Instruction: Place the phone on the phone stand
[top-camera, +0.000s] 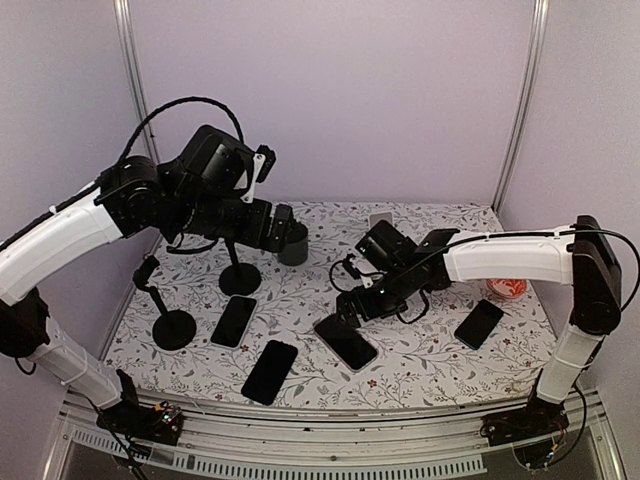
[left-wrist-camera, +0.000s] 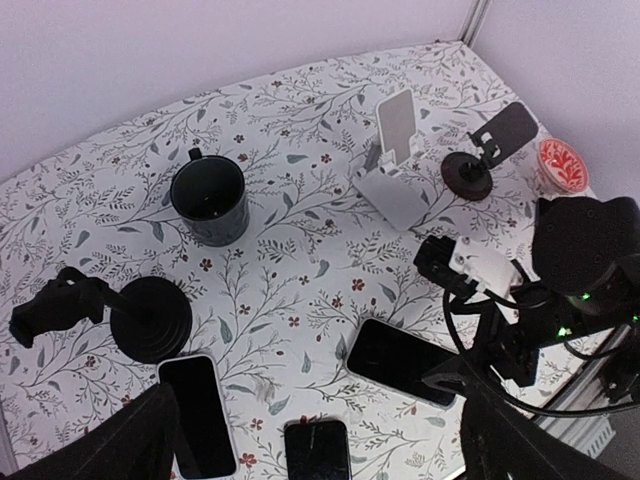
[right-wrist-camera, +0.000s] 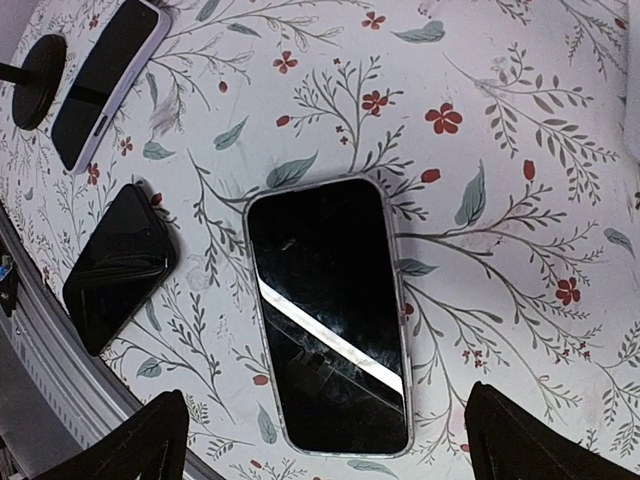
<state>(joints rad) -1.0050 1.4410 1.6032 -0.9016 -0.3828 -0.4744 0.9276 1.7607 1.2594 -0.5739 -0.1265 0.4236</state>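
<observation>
A black phone (top-camera: 346, 341) (right-wrist-camera: 328, 312) with a pale rim lies flat, screen up, on the flowered table (top-camera: 420, 365). My right gripper (top-camera: 347, 312) (right-wrist-camera: 330, 445) hovers just above the phone's near end, open, one finger on each side of it, touching nothing. A white phone stand (top-camera: 381, 220) (left-wrist-camera: 395, 165) stands at the back, behind the right arm. Black phone stands (top-camera: 240, 277) (left-wrist-camera: 150, 318) with round bases are at the left. My left gripper (top-camera: 285, 233) (left-wrist-camera: 320, 450) is raised high over the back left, open and holding nothing.
Other phones lie flat: a white-edged one (top-camera: 235, 320) (left-wrist-camera: 197, 415), a black one (top-camera: 270, 371) (left-wrist-camera: 317, 450), one at the right (top-camera: 479, 323). A dark mug (left-wrist-camera: 210, 200) stands at the back left. A second black stand (top-camera: 172, 325) is near the left edge, a red cup (left-wrist-camera: 560, 165) at far right.
</observation>
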